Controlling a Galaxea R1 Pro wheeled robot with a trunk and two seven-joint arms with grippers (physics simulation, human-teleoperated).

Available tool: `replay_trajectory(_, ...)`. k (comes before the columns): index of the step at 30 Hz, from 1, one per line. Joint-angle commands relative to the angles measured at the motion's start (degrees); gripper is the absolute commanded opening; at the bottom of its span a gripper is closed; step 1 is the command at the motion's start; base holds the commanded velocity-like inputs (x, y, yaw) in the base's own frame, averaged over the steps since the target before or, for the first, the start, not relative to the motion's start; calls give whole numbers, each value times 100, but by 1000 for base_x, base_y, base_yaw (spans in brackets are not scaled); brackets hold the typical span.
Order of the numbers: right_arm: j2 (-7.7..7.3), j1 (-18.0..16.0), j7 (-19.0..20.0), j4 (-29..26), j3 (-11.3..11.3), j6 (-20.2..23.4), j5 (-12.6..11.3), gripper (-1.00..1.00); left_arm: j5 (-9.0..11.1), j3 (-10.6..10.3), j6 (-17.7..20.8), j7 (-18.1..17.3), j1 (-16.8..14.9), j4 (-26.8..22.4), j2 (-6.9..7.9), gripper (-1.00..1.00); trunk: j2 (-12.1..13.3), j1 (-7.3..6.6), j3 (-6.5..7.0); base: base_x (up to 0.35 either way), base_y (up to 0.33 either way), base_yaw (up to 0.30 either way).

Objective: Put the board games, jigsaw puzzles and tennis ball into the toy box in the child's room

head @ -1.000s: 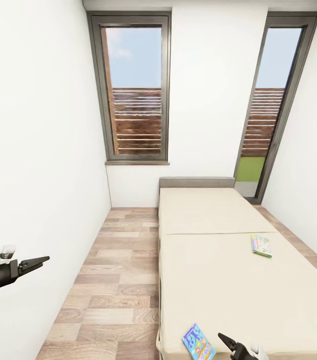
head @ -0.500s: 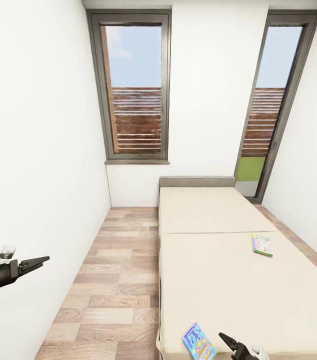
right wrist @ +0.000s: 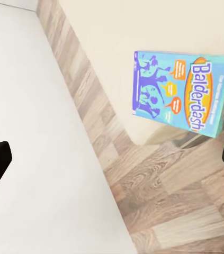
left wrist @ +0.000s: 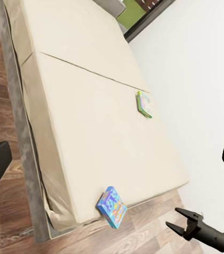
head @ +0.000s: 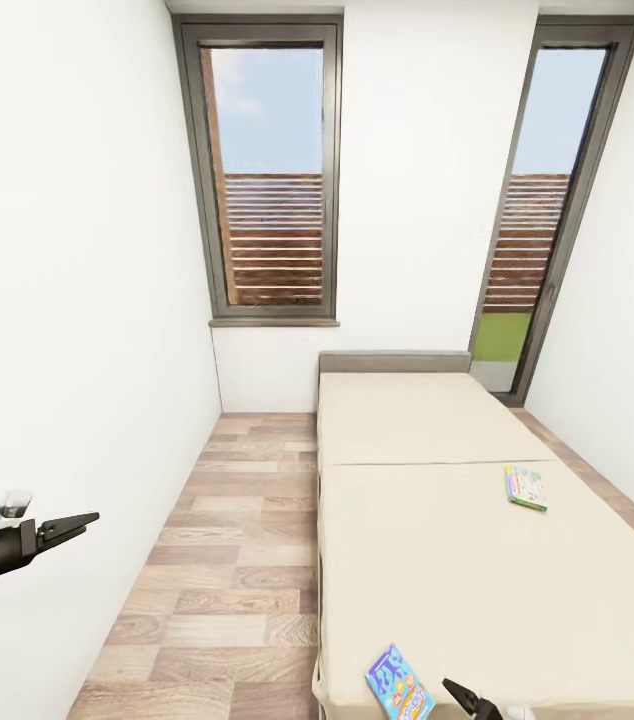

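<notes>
Two board games lie on the beige bed (head: 437,560). A blue Balderdash box (head: 397,685) sits at the mattress's near corner, overhanging the edge in the right wrist view (right wrist: 183,94). A pale green-edged box (head: 525,488) lies farther up, near the bed's right side (left wrist: 144,103). My right gripper (head: 459,691) hangs open just right of the blue box, apart from it, and holds nothing. My left gripper (head: 79,521) is open and empty by the left wall, well away from the bed. The toy box, table, jigsaw puzzles and tennis ball are out of view.
A strip of wooden floor (head: 227,560) runs between the white left wall (head: 77,300) and the bed. A window (head: 272,180) and a glass door (head: 537,230) are in the far wall behind the grey headboard (head: 394,362).
The whole view has shifted very slightly, and my right gripper sits a little lower and further right in it. Both board games lie where they were.
</notes>
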Motion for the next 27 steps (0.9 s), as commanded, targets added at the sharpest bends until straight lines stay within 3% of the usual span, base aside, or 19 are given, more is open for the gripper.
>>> replay_trajectory(1,-3,-22,-20,34,-41,66,-39,100,-60,10,59,-52,-7,-4,-3,100,-48,23,-26,0,0,0)
replay_trajectory(14,-20,-128,-149,154,-223,752,-710,100,-60,10,59,-52,-7,-4,-5,100,-569,309,-260,0,0,0)
replay_trajectory(27,-25,-132,-342,158,-251,666,-813,100,-60,10,59,-52,-7,-4,0,100,-1091,594,-493,0,0,0)
